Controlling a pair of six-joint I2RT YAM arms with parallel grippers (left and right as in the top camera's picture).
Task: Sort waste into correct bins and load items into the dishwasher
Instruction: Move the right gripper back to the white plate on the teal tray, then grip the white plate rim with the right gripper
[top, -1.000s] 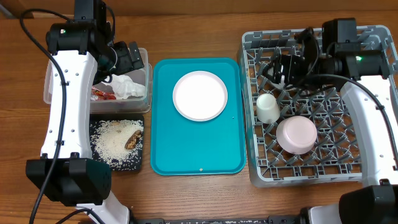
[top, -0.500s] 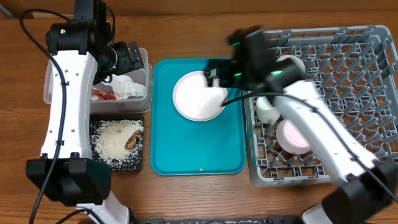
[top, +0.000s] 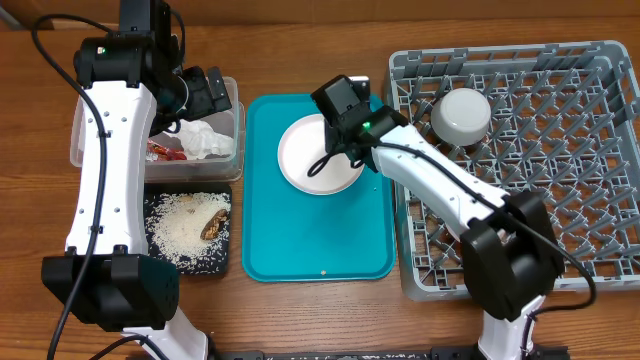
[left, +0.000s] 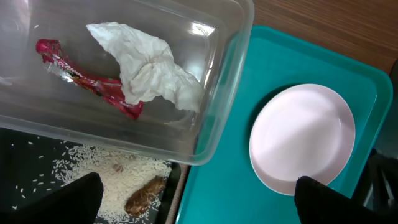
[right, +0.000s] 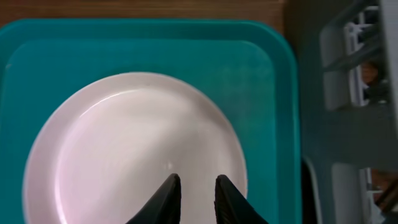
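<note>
Above the plate (right: 124, 149), right arm (top: 430, 180) outstretched, right pincer (right: 197, 180) nearly clenched; left pincer (left: 194, 198) released over tub (left: 225, 87).

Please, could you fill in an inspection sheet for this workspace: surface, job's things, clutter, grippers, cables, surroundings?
Surface: wooden table, with a teal tray in the middle.
Job's things: plate on teal tray; wrapper and napkin in tub; rice with brown chunk in black tray; bowl in rack.
Clutter: nothing seen.
Grippers: left gripper open, above tub; right gripper over plate, fingers close together with a narrow gap, contact cannot be told.
Cables: a cable loop by the right gripper lies over plate; more cable along both arms.
Surroundings: nothing seen.
</note>
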